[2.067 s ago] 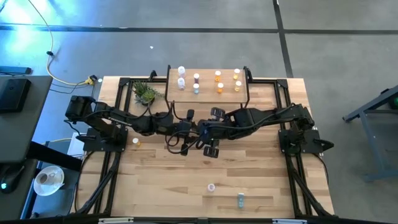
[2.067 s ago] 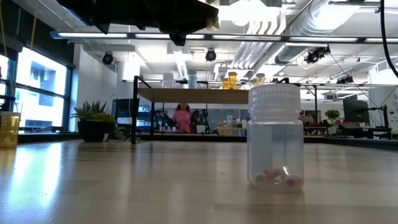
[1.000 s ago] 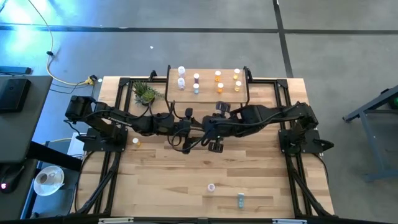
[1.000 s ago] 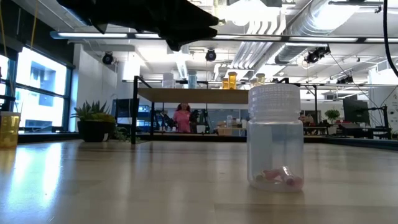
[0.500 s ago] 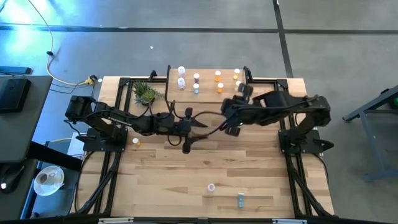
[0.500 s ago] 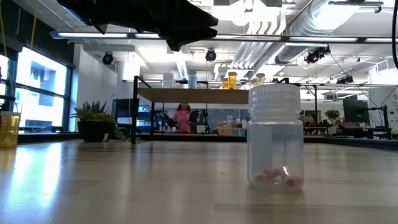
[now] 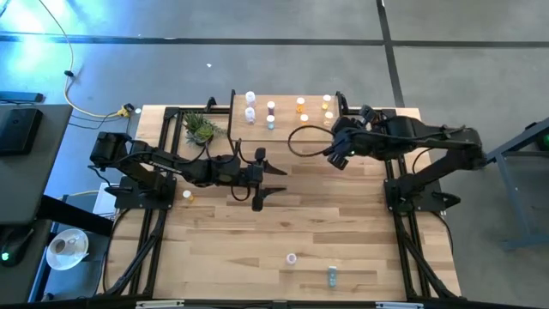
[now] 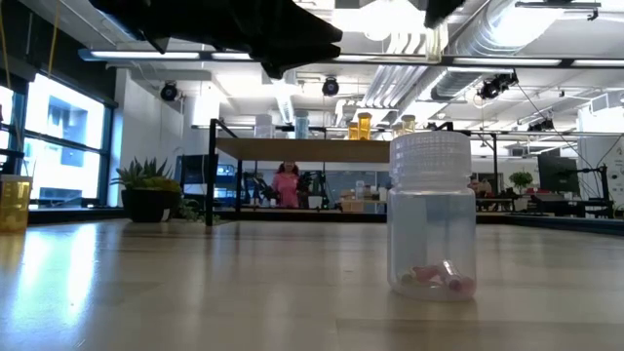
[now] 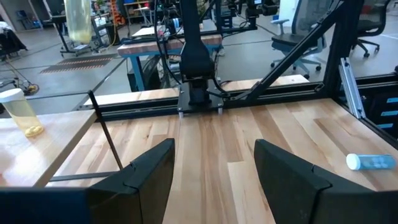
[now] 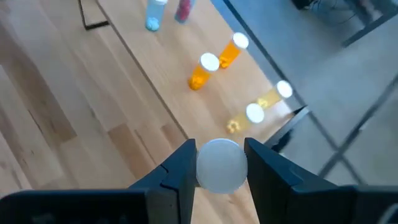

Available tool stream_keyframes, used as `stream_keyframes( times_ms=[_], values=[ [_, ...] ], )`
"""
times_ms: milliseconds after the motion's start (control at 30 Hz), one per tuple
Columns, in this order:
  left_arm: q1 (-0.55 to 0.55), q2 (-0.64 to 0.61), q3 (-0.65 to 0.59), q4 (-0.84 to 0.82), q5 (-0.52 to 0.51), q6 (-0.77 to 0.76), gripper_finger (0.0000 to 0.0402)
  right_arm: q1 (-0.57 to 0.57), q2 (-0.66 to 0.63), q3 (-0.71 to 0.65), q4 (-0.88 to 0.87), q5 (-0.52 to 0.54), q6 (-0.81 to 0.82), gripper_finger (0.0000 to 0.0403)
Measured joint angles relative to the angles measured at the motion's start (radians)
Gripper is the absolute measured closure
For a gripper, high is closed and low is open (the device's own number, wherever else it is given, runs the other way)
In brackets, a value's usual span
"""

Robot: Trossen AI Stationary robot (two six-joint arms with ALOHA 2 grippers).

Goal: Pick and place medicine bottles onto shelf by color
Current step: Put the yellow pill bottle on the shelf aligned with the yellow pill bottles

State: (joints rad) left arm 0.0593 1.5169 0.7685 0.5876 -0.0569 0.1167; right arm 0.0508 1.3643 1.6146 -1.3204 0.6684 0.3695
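Note:
The shelf (image 7: 287, 129) stands at the table's far middle. On it stand medicine bottles in pairs: white (image 7: 250, 105), pink and teal (image 7: 270, 114), orange (image 7: 302, 112) and yellow (image 7: 328, 109). My right gripper (image 10: 219, 165) hangs over the shelf's front right corner (image 7: 340, 154), shut on a white-capped bottle (image 10: 219, 163). My left gripper (image 7: 270, 184) waits open over the table's middle, nothing between its fingers (image 9: 214, 174). A pink bottle (image 7: 292, 258) stands upright near the front edge. A teal one (image 7: 332, 275) lies on its side beside it. My right gripper pinches the bottle between its two fingers (image 10: 180, 168), one on either side just beneath the white cap (image 10: 219, 155). The fingers come from above, slanting halfway between straight down and level. The bottle stays upright and lifted clear, high over the wood; its body is hidden under the cap.
A small green plant (image 7: 200, 127) sits left of the shelf. A yellow bottle (image 7: 187, 196) stands by the left arm's base. Black frame rails (image 7: 403, 249) run along both table sides. Bare wood lies between the arms and the front bottles. A person (image 8: 286, 185) stands far behind.
My right gripper has carried the bottle from the table's middle, beside the left gripper, toward the right and far edges, up to the shelf's front right corner. It has stayed shut on the bottle, which remains upright.

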Motion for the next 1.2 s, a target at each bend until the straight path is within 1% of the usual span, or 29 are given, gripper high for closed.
stream_keyframes(
  times_ms=[167,267,367,467,567,733,900,1200],
  values=[
    [0.000,0.000,0.000,0.000,-0.008,0.000,0.0190,-0.080,-0.108,-0.215,0.204,-0.086,-0.009,0.0293],
    [0.000,0.000,0.000,0.002,-0.008,0.000,0.0190,-0.139,-0.141,-0.297,0.265,-0.115,-0.007,0.0293],
    [0.000,0.000,0.000,0.002,-0.008,0.000,0.0190,-0.205,-0.142,-0.343,0.309,-0.150,-0.008,0.0293],
    [0.000,0.000,0.000,0.002,-0.008,0.000,0.0190,-0.277,-0.122,-0.354,0.355,-0.222,-0.023,0.0293],
    [0.000,0.000,0.000,0.002,-0.008,0.008,0.0190,-0.331,-0.092,-0.355,0.403,-0.272,-0.062,0.0293],
    [0.000,0.000,0.000,0.002,-0.008,0.019,0.0190,-0.374,-0.039,-0.355,0.431,-0.334,-0.098,0.0293],
    [0.000,0.000,0.000,0.001,-0.008,0.019,0.0190,-0.379,-0.003,-0.355,0.429,-0.339,-0.100,0.0293],
    [0.000,0.000,0.000,0.001,-0.008,0.018,0.0190,-0.379,-0.001,-0.355,0.429,-0.339,-0.101,0.0293]
  ],
)
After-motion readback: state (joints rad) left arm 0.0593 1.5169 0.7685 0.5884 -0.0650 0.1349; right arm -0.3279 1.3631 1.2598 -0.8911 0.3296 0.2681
